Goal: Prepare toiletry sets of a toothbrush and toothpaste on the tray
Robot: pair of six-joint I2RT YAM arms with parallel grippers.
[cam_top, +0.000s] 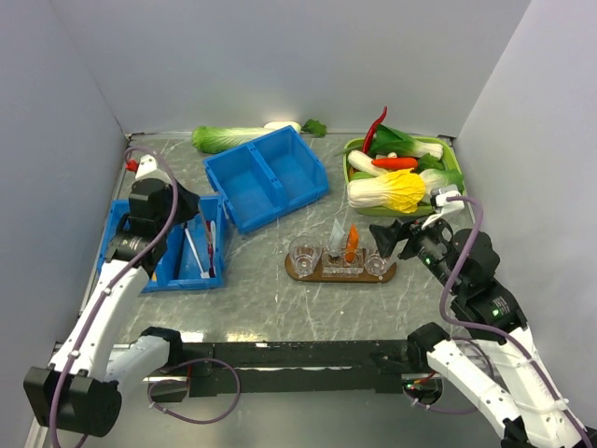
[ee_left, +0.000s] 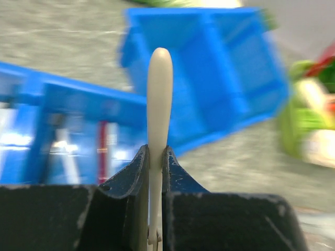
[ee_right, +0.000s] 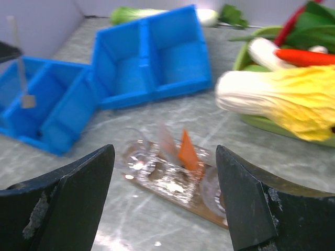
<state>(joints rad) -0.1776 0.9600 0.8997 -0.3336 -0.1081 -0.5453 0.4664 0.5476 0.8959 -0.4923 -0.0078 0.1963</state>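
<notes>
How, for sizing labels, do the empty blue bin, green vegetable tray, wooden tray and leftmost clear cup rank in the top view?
1. empty blue bin and green vegetable tray, too alike
2. wooden tray
3. leftmost clear cup

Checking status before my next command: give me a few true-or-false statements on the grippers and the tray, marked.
1. The left gripper is shut on a white toothbrush. True.
2. The right gripper is shut. False: it is open and empty.
3. Three cups stand on the tray. True.
4. The white toothbrush stands in a cup. False: the left gripper holds it, off the tray.
</notes>
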